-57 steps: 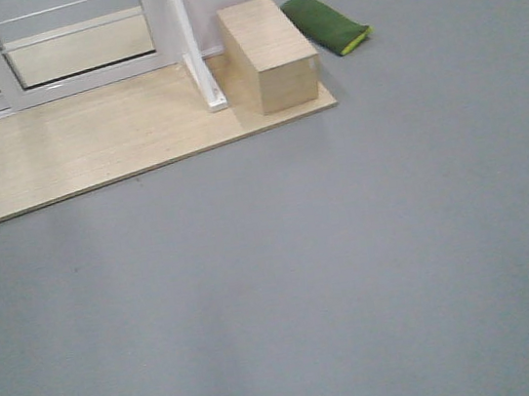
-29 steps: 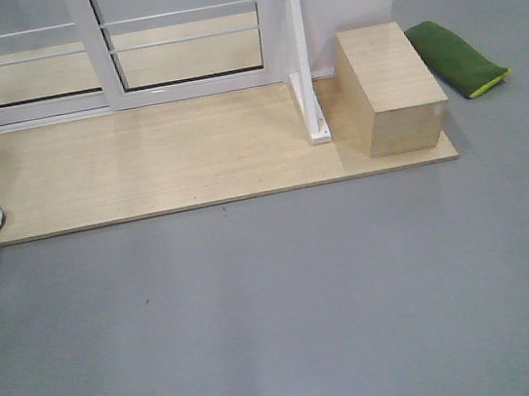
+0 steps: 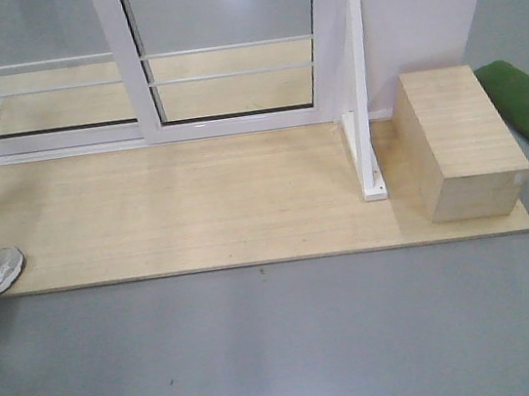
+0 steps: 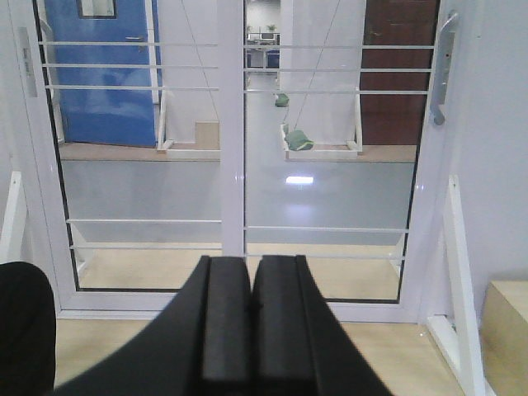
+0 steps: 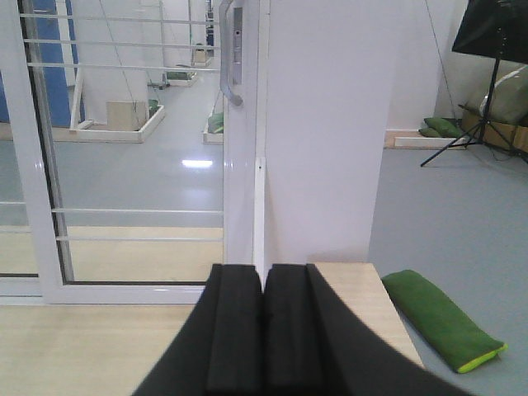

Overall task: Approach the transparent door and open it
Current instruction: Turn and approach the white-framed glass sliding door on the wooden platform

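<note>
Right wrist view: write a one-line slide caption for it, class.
Shut right gripper faces the transparent door's curved silver handle, with a wooden box and green cushion to the right.

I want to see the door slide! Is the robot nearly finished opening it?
Not yet. Done: the robot faces the white-framed clear glass door, near its light wooden platform. In hand: nothing yet; the left pincer and right pincer are shut, holding nothing. Left: reach the curved silver-grey handle and slide the door, which looks closed.

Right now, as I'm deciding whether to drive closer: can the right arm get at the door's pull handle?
Probably not yet: the shut right gripper looks well short of the pull handle, though nothing stands between them.
</note>
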{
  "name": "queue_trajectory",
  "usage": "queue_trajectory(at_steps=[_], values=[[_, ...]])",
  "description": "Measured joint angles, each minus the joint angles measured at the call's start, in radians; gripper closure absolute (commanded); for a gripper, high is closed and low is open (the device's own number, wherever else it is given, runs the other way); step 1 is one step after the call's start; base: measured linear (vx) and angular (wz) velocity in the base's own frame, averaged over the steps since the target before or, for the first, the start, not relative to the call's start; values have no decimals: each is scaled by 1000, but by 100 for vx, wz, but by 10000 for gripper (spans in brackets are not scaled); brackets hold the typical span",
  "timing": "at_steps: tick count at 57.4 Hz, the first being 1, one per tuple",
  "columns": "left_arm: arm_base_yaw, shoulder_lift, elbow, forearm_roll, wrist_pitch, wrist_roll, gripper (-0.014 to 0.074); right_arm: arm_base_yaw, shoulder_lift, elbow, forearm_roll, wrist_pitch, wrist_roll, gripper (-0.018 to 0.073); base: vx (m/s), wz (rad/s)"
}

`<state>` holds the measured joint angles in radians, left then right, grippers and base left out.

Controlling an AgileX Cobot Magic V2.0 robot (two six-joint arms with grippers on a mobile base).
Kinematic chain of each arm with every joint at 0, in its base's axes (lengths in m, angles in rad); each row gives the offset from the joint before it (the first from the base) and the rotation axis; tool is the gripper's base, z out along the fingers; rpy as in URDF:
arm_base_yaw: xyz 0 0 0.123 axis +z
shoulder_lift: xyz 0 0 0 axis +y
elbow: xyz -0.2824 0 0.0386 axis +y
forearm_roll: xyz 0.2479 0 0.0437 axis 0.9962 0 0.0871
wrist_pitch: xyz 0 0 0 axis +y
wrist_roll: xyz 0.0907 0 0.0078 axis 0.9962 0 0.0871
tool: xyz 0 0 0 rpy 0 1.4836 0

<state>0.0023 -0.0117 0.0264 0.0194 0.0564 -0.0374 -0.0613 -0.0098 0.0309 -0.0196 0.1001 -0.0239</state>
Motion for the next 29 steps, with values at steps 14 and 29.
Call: queue_trajectory(at_steps=[14,29], values=[[0,0,0,0,0,0,602,0,0,0,0,-1,0,564,52,4],[0,0,0,0,0,0,602,0,0,0,0,-1,0,564,50,4]])
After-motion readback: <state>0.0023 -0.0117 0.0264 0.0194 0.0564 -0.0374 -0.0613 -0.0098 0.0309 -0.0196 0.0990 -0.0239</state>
